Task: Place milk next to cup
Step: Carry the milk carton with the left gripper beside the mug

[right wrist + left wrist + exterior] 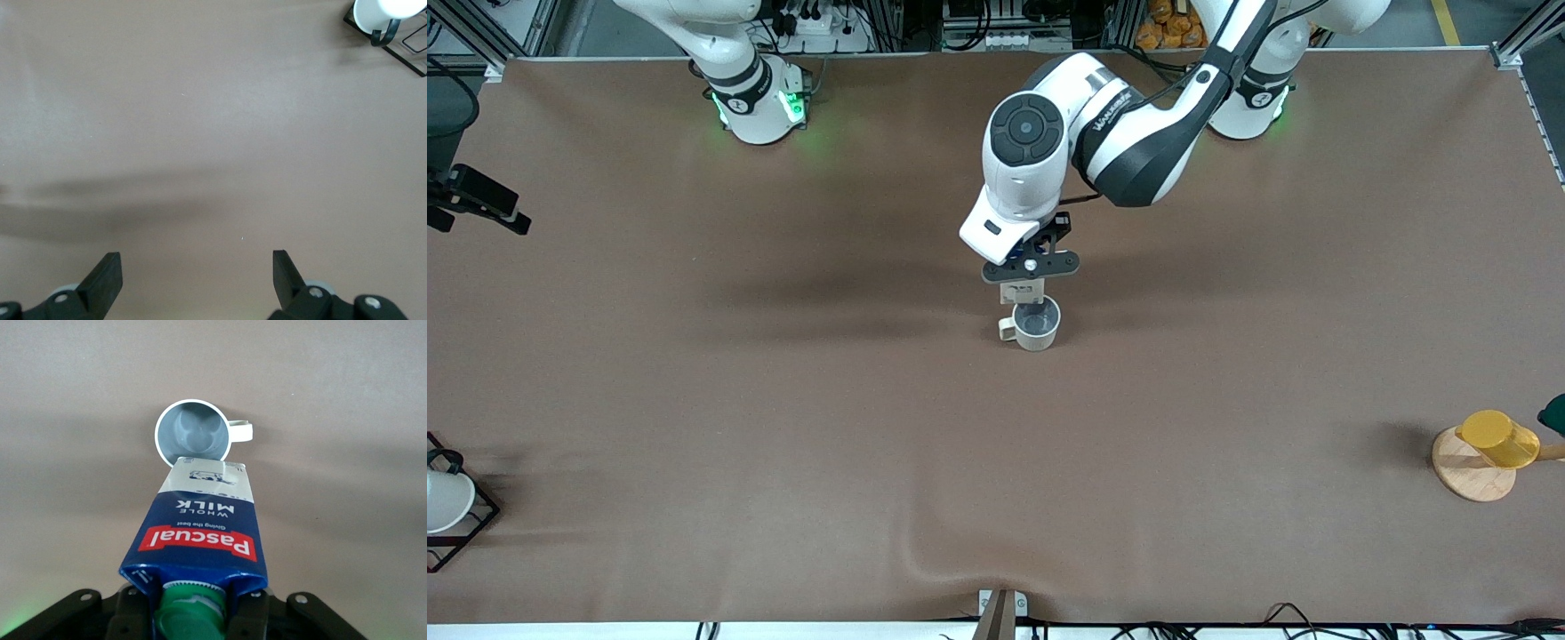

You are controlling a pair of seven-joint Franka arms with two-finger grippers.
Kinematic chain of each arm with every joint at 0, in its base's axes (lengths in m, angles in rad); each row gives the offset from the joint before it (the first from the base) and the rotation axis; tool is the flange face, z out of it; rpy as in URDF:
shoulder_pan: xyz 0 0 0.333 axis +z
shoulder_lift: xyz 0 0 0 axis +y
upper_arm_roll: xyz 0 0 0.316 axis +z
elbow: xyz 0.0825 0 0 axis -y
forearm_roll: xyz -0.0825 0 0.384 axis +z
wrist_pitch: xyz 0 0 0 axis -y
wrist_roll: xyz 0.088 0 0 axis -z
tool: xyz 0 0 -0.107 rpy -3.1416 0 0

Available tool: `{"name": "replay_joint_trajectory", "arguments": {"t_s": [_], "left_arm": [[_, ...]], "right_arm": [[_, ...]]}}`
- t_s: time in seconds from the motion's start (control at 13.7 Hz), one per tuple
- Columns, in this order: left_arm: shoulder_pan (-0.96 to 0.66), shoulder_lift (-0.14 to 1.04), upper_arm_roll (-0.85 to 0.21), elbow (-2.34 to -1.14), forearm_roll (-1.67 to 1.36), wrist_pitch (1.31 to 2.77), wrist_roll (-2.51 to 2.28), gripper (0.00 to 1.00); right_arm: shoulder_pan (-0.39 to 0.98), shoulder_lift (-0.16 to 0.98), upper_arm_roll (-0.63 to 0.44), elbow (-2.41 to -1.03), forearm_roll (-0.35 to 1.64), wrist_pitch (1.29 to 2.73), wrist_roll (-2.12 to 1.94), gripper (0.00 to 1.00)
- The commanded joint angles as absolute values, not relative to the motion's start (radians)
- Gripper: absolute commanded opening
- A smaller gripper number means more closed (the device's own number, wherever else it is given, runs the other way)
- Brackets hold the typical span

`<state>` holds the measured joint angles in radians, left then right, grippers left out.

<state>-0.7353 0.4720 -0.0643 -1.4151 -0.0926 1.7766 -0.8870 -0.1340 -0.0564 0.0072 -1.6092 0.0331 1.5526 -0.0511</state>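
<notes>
Your left gripper has its jaws clamped on the milk carton, apparently just above the counter, beside the mug. Release remains. Your right gripper waits, jaws wide, empty.

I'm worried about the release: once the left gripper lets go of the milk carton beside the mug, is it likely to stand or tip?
Probably somewhat tippy: the milk carton looks tall and narrow, and the left gripper holds it near its capped top. Its flat base should stand if set squarely. It hangs very close to the mug, so a nudge could topple it.
</notes>
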Motion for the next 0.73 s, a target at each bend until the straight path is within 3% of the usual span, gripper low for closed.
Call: {"name": "replay_joint_trajectory", "arguments": {"t_s": [0.0, 0.66], "left_arm": [[-0.736, 0.443, -0.060, -1.416, -0.081, 1.755, -0.896, 0.29], [-0.739, 0.455, -0.077, -1.449, -0.135, 1.701, -0.957, 0.29]], "right_arm": [[-0.146, -0.054, 0.011, -1.612, 0.051, 1.546, -0.043, 1.00], [-0.135, -0.057, 0.020, -1.605, 0.026, 1.510, -0.045, 1.00]]}}
